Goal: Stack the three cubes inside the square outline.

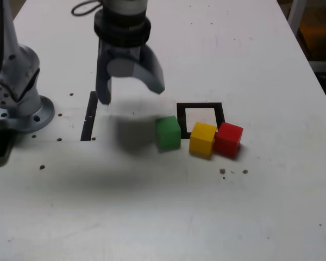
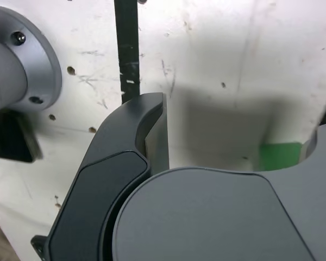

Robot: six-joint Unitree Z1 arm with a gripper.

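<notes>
Three cubes sit in a row on the white table: green [image 1: 168, 132], yellow [image 1: 202, 139] and red [image 1: 228, 139], the yellow and red touching. The square outline [image 1: 200, 105] lies just behind them with its white centre bare, the cubes along its near edge. My gripper [image 1: 131, 91] hangs open above the table, towards the exterior view's left of the green cube, and nothing is between its fingers. In the wrist view one dark finger [image 2: 136, 130] is in full sight, and a slice of the green cube [image 2: 280, 155] shows beside the other finger.
A straight black tape strip [image 1: 88, 122] lies to the exterior view's left of the gripper and also shows in the wrist view [image 2: 126, 49]. The arm's grey base [image 1: 22, 98] stands at the left edge. Small dark specks dot the table [image 1: 163, 217].
</notes>
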